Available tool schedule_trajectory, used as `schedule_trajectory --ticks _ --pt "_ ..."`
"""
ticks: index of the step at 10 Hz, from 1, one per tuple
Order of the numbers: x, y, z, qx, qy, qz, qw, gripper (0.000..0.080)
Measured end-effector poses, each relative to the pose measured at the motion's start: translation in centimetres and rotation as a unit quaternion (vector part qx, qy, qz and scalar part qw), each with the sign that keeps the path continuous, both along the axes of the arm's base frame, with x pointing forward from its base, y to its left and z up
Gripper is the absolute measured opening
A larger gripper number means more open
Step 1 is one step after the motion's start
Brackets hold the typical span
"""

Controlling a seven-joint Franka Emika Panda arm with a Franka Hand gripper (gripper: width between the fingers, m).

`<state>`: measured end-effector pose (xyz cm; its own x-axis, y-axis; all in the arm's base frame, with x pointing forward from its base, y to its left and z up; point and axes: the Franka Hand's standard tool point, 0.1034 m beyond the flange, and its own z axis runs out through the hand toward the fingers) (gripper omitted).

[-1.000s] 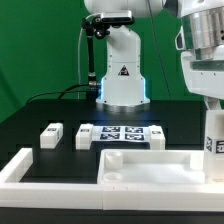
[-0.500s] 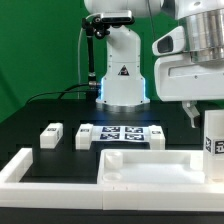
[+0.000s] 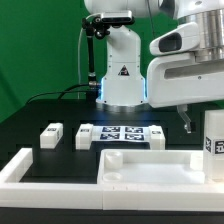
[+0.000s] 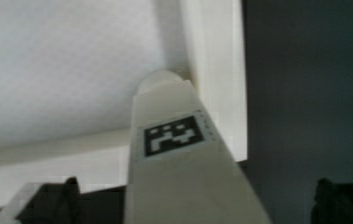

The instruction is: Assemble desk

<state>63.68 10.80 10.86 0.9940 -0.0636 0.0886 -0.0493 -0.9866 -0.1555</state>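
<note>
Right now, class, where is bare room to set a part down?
Bare table at the exterior view's left of the small leg blocks, and between marker board and robot base. Crowded at its right, around the upright leg block.

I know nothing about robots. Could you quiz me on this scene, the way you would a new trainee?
1. True or false: the gripper is clamped shut on the upright leg block.
2. How many loose leg blocks lie on the black table at the exterior view's left of the marker board? A) none B) two C) four
3. Fill in: the upright leg block carries a black-and-white square ____.

Key: 1 false, the jaws stand open on either side of it. 2 B. 3 tag.
</note>
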Motion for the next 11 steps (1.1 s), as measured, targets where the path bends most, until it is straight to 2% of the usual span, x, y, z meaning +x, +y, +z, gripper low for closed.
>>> schedule_trajectory --ticks 2,3,4,5,6,8,9,10,11 --pt "-0.04 0.21 0.0 0.005 0.005 -0.03 1.0 0.0649" --pt "-0.04 0.2 -0.01 0.005 0.005 -0.031 0.999 0.0548" --pt "-0.05 0.24 -0.01 0.006 0.007 -0.045 0.999 0.0376" --pt "-0.08 0.24 -0.03 0.011 0.014 -0.088 0.996 0.0376" --pt "-0.07 -0.03 -0.08 0.013 0.02 -0.125 0.992 0.03" --pt "-0.08 0.02 -0.08 0.02 0.031 -0.194 0.98 0.03" --pt "-0.1 0.06 -0.08 0.024 0.039 -0.253 0.966 0.03" --pt "-0.06 0.08 -0.04 0.031 0.047 -0.304 0.951 0.03" --pt "-0.1 0.19 -0.03 0.039 0.06 -0.382 0.921 0.03"
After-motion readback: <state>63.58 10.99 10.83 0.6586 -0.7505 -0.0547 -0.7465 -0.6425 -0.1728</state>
